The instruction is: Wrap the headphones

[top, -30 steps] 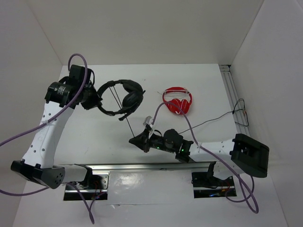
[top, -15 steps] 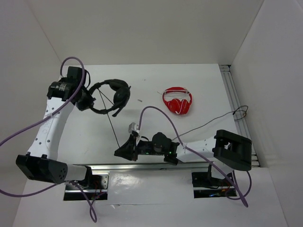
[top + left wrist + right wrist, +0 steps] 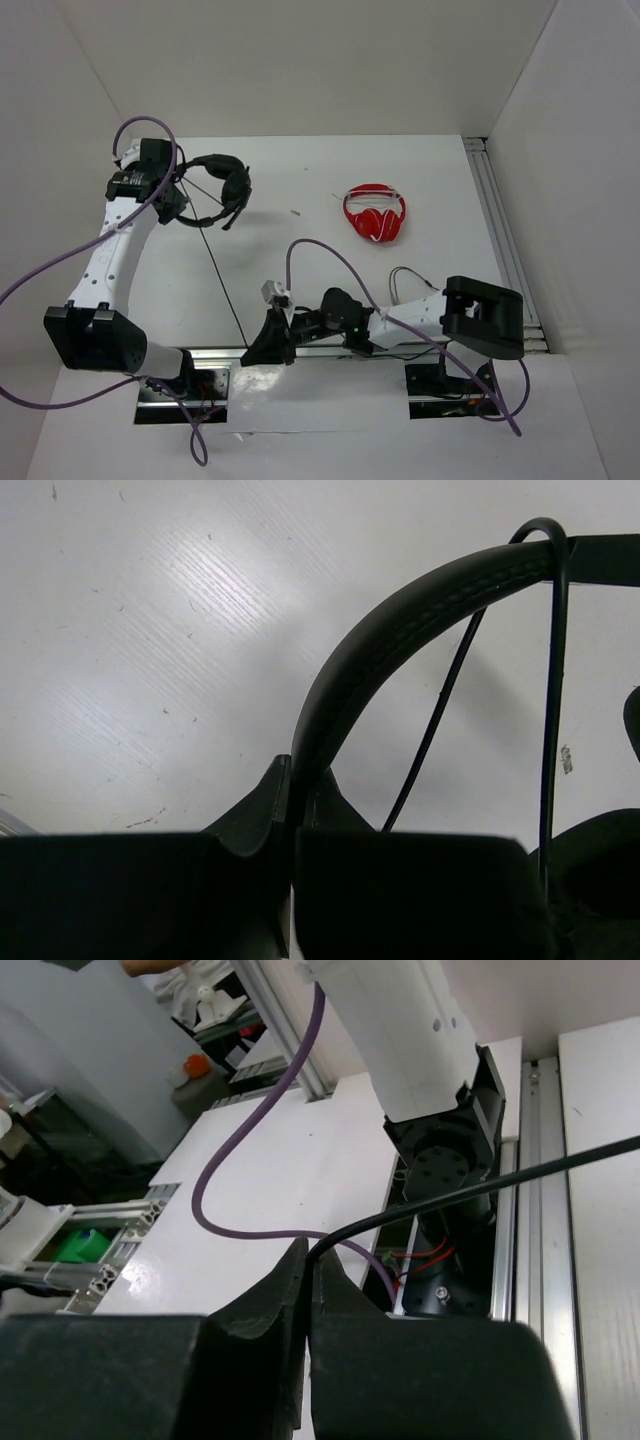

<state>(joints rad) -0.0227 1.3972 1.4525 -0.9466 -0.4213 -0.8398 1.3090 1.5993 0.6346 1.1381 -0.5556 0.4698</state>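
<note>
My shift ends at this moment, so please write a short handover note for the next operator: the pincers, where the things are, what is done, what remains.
Left pincer: shut on the headband of the black headphones, far left of the table.
Right pincer: shut on the cable, at the near edge.
Done: the cable hooks over the headband; the number of turns cannot be told.
Left: a long straight run of cable is not yet wound.
Red headphones lie apart, to the right.
</note>
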